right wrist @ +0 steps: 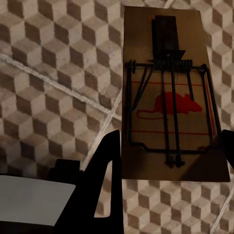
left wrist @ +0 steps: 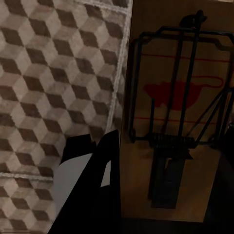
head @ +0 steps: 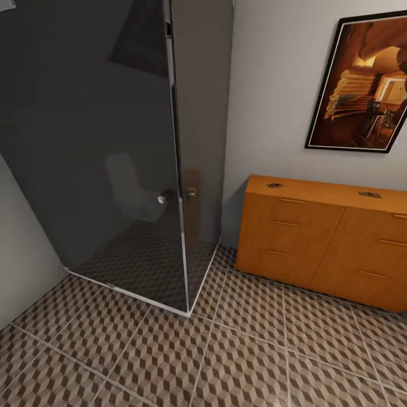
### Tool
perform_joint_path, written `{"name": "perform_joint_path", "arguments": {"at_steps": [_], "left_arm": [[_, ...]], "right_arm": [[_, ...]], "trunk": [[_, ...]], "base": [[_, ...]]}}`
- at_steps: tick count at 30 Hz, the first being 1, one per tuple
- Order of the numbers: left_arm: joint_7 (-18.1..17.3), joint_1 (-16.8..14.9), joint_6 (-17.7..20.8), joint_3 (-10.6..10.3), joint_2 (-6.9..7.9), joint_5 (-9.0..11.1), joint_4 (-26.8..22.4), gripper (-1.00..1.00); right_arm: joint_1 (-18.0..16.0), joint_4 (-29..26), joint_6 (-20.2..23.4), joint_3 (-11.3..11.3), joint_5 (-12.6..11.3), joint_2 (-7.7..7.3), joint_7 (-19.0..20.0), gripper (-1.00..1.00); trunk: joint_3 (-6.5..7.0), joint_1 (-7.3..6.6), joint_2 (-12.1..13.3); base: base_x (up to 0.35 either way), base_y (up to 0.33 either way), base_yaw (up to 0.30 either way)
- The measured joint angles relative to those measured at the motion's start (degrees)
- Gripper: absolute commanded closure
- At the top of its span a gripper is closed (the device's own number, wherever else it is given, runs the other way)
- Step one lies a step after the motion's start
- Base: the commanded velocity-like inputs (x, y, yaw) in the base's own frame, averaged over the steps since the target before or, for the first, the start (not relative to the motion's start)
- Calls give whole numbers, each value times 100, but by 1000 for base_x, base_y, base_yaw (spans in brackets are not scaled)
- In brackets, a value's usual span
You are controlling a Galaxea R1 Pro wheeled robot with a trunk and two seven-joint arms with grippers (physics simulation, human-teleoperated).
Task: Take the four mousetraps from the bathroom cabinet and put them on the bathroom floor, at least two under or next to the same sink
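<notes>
The orange-brown cabinet [head: 322, 243] stands against the wall at the right of the head view. Two small dark mousetraps [head: 275, 185] [head: 369, 195] lie on its top. In the left wrist view a wooden mousetrap [left wrist: 178, 117] with a red mouse print sits between the black fingers [left wrist: 105, 185] of my left gripper [left wrist: 165, 195], above the cube-patterned bathroom floor [left wrist: 58, 73]. My right gripper [right wrist: 168, 161] is shut on another mousetrap [right wrist: 170, 97], also over the floor [right wrist: 53, 73]. The sink is out of view.
A dark glass shower enclosure [head: 113, 141] with a chrome door knob [head: 165, 197] takes up the left and middle of the head view. A framed painting [head: 362, 79] hangs above the cabinet. Tiled floor [head: 226, 350] spreads in front.
</notes>
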Motion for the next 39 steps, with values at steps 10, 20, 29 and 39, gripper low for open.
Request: {"name": "perform_joint_path", "arguments": {"at_steps": [10,20,29,39], "left_arm": [[0,0,0,0,0,0,1,100],[-7,0,0,0,-45,-16,-55,100],[-6,0,0,0,-78,-8,-70,100],[-8,0,1,0,-98,-12,-133,100]], "right_arm": [[0,0,5,-1,13,-2,0,100],[0,14,9,4,16,-1,-2,100],[0,57,11,8,16,6,-7,100],[0,59,9,8,16,6,-9,100]], "trunk": [[-62,0,0],[-124,0,0],[-180,0,0],[-243,0,0]], "base": [[0,0,230],[0,0,230],[0,0,230],[0,0,230]]}}
